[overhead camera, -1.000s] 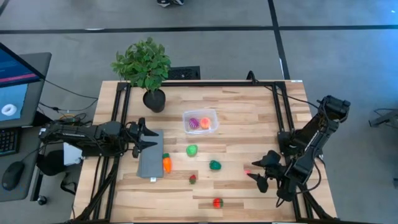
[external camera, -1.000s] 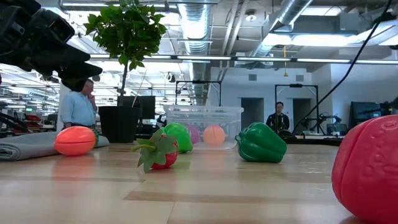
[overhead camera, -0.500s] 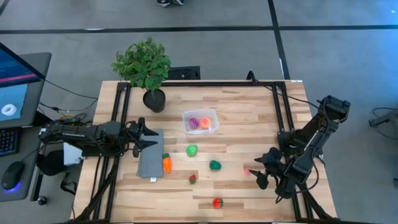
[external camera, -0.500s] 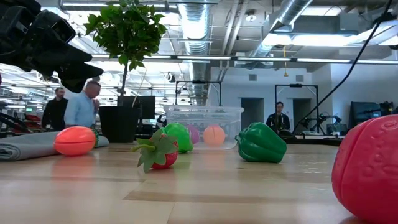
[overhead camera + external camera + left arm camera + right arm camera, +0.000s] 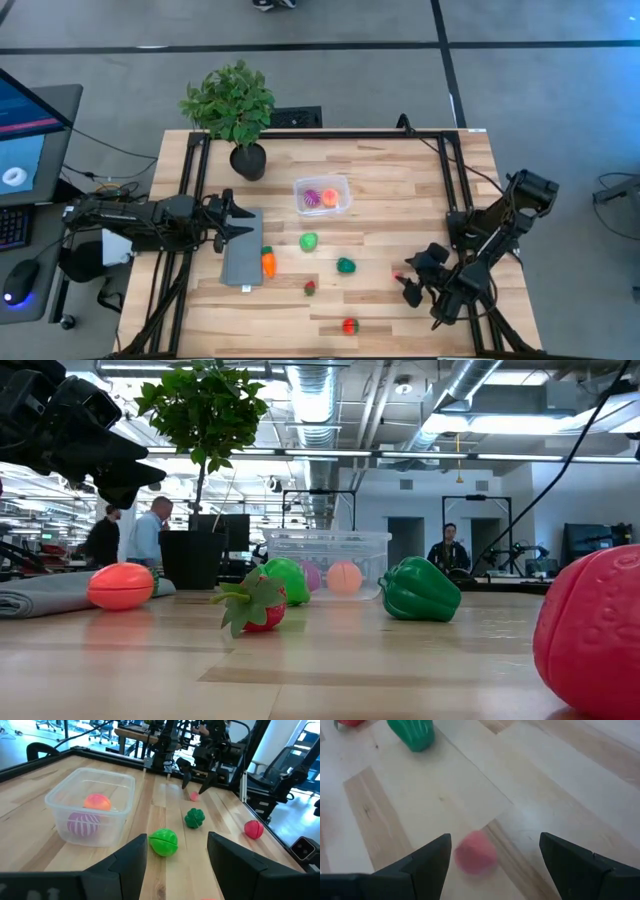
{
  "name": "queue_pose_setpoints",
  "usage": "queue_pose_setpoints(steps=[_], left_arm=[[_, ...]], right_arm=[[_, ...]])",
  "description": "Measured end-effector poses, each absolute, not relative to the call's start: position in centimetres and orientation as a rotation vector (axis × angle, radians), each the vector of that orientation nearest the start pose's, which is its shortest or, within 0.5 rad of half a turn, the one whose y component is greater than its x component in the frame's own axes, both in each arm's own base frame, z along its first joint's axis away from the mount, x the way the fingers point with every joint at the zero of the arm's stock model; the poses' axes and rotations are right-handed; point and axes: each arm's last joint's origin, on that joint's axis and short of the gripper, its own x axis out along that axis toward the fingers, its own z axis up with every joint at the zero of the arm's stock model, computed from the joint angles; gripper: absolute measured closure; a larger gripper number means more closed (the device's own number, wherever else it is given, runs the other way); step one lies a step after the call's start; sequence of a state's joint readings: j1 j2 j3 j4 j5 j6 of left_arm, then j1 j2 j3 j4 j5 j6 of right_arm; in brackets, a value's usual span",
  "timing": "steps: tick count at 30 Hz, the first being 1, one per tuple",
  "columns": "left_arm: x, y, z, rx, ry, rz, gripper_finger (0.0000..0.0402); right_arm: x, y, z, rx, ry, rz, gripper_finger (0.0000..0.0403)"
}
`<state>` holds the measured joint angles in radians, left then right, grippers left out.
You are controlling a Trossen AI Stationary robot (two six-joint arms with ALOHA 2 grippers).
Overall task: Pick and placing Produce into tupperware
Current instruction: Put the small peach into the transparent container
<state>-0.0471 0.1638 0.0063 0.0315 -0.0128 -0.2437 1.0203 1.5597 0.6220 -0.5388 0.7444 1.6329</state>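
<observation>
**Right fingers spread over pink piece**

Right gripper [image 5: 409, 283] fingers [image 5: 427, 865] released, straddling pink produce [image 5: 475, 853] on the table [image 5: 400, 180]. Left gripper [image 5: 228, 225] fingers released, over grey slab [image 5: 241, 262]. Tupperware [image 5: 322, 195] holds purple and orange pieces.

Clear tupperware [image 5: 322, 195] sits upright near bench centre, holding a purple striped piece [image 5: 312, 198] and an orange-peach one [image 5: 330, 197]. Loose on the bench: light green piece [image 5: 308, 241] at the tub's 6 o'clock, dark green pepper [image 5: 345, 265] at 5, small pink piece [image 5: 398, 274] at 4, orange carrot [image 5: 268, 263] at 7, strawberry [image 5: 310, 288] and red piece [image 5: 348, 325] further toward 6.
</observation>
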Motion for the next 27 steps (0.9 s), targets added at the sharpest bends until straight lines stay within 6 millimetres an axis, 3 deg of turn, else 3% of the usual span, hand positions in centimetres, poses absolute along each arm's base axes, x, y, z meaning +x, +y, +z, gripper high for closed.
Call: queue_pose_setpoints(steps=[27], left_arm=[[10.7, -0.5, 15.5, -0.241, 0.130, -0.018, 0.0205]], right_arm=[[14.5, 17.3, 11.8, 0.436, 0.729, -0.528, 0.0076]])
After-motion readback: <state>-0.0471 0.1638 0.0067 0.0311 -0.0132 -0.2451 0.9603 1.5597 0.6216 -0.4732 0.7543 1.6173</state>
